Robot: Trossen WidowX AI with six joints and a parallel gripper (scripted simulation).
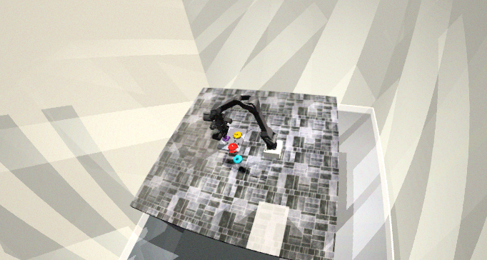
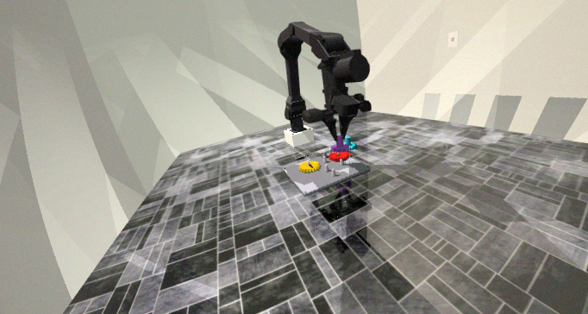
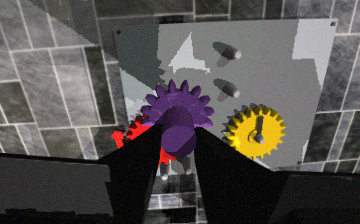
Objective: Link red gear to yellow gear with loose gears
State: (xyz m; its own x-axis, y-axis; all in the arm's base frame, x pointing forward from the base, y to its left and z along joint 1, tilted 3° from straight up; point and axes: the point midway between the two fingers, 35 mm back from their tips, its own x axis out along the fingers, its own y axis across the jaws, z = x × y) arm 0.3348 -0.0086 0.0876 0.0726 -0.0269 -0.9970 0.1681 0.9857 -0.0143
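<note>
My gripper is shut on the purple gear's upright handle. The purple gear hangs level above the grey board, partly covering the red gear in the wrist view. The red gear and the yellow gear with a black stripe sit on pegs, apart. Two bare pegs show beyond the purple gear, and two more between the fingers. Any peg beneath the purple gear is hidden.
A cyan gear with an upright handle stands on the table off the board, beyond the red gear in the exterior view. The arm's white base stands to one side of the board.
</note>
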